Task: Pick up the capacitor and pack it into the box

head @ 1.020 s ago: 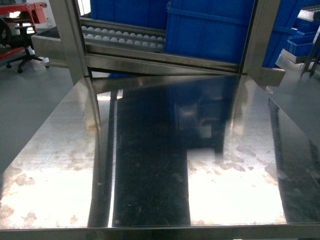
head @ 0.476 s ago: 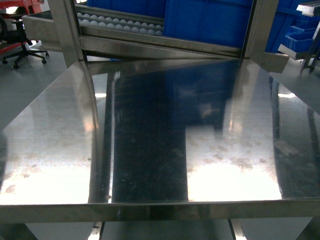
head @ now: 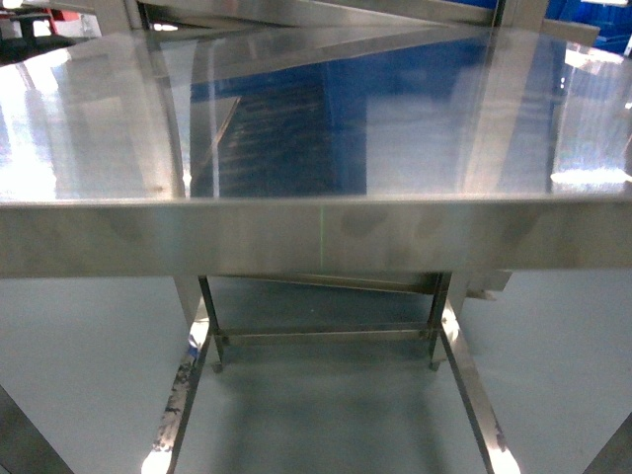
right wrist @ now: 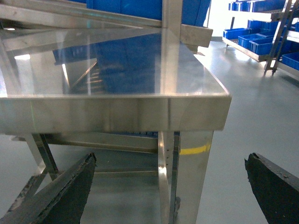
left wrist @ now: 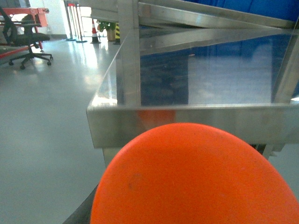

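No box but the blue bins in the background shows in any view. A large orange rounded thing (left wrist: 191, 177) fills the lower half of the left wrist view, right against the lens. Whether it is the capacitor I cannot tell. It hides the left gripper's jaws; only a dark sliver shows at its lower left. My right gripper (right wrist: 170, 186) is open, its two dark fingertips (right wrist: 77, 182) far apart with nothing between them. It hangs below the level of the steel table (right wrist: 117, 112), in front of the table's right front corner leg (right wrist: 187, 177). Neither gripper appears in the head view.
The steel table's front edge (head: 316, 237) crosses the head view, with its legs and crossbar (head: 326, 334) over grey floor below. Blue bins (right wrist: 259, 39) sit on shelving at the far right. An office chair (left wrist: 28, 42) stands at the far left.
The head view has dropped: the table top, seen from above before, is now nearly edge-on. The table's legs and the floor have come into view, and the blue bins behind now show only along the top edge.
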Motion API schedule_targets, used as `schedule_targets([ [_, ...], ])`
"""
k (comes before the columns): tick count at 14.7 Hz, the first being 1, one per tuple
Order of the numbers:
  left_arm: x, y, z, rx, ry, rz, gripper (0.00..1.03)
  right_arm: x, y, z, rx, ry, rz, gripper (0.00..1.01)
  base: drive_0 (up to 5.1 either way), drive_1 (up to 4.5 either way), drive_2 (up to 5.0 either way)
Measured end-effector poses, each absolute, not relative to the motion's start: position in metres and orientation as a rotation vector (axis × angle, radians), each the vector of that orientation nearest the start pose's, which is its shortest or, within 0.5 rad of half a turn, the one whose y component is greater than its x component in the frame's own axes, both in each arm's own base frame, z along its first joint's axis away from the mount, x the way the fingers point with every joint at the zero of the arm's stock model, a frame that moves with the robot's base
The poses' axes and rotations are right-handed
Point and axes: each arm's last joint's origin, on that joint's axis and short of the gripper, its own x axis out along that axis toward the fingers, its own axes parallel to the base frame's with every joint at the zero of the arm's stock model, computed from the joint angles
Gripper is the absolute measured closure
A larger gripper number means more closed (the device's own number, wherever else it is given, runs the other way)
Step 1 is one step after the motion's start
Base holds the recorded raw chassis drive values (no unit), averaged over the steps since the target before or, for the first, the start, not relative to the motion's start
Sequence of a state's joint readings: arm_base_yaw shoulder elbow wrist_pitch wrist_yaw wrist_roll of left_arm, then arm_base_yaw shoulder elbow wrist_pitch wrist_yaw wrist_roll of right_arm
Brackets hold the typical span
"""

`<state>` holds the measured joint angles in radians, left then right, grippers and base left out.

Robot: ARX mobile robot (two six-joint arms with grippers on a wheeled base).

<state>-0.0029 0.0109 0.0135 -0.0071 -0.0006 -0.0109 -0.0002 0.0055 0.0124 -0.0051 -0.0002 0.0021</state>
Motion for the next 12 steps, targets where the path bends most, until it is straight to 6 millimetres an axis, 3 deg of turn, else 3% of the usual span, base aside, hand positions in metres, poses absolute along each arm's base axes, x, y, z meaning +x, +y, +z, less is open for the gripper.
schedule_targets([
  [12, 0.0976, -0.0003, 0.1664, -0.01, 0.006, -0.002, 0.6, 0.0973, 0.0, 0.1665, 0.004, 0.001, 0.0, 0.03, 0.0, 0.0, 0.0],
])
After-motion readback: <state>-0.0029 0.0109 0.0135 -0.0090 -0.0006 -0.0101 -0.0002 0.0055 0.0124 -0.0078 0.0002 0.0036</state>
